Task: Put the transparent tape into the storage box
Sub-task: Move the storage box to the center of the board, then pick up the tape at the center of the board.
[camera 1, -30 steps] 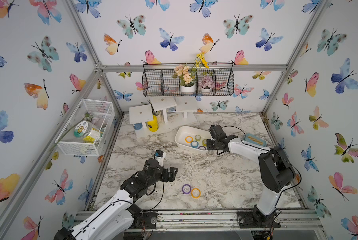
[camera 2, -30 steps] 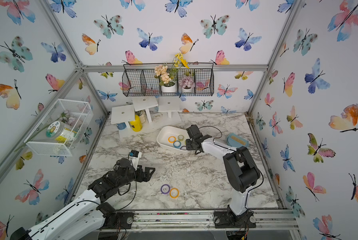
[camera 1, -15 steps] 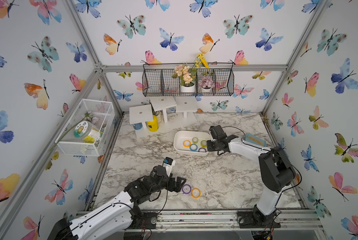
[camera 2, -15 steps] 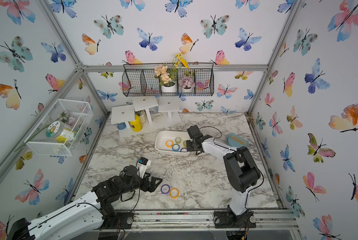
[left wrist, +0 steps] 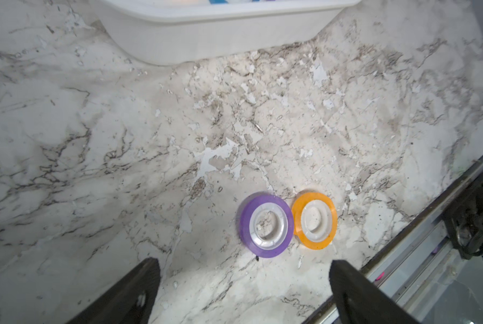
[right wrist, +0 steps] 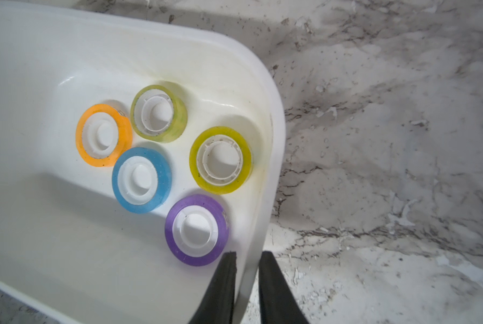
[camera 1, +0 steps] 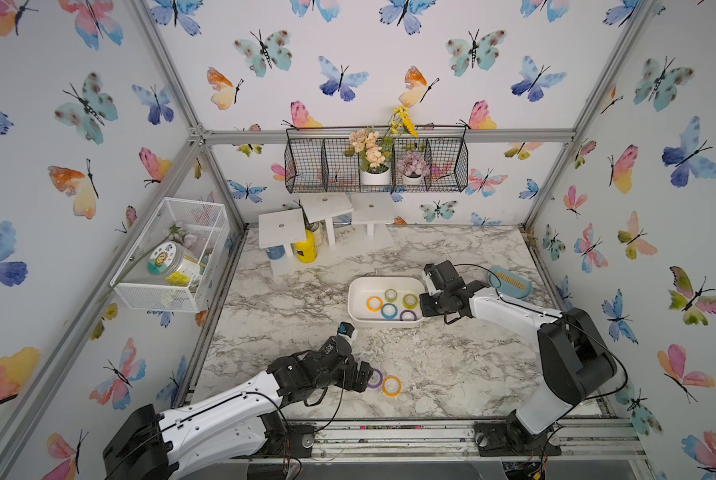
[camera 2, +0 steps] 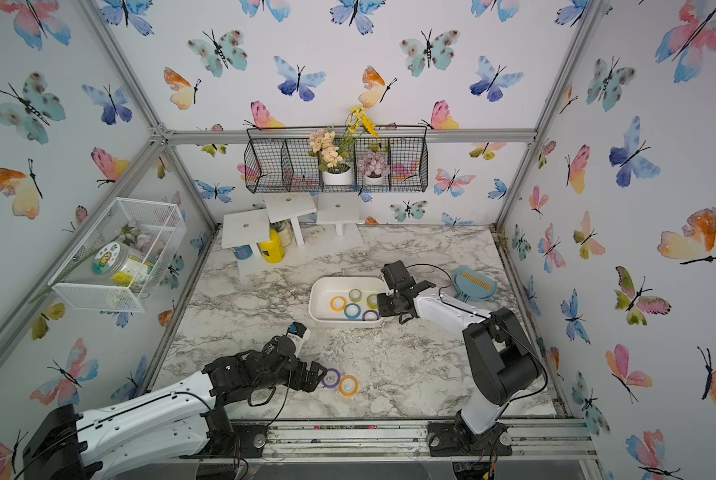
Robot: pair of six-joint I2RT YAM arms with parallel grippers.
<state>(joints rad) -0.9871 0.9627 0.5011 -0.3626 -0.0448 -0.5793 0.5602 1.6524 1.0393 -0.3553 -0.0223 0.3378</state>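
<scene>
Five rolls of transparent tape [right wrist: 161,157] already lie in our storage box [camera 1: 358,289]; a purple roll [left wrist: 266,224] and an orange roll [left wrist: 314,220], touching, remain on the counter [camera 1: 451,365] toward six o'clock. Our left gripper [left wrist: 243,289] hangs before them with jaws wide open, while our right gripper [right wrist: 247,269] pinches the box wall at three o'clock.

No wording is reading clearly anywhere in these views. A round printed label with a cartoon sun-like face is showing on the lid of a clear jar [camera 1: 169,264] lying inside the white mesh basket [camera 1: 152,297], and a yellow can [camera 1: 305,248] is carrying print, but both are staying too small to decipher.
</scene>
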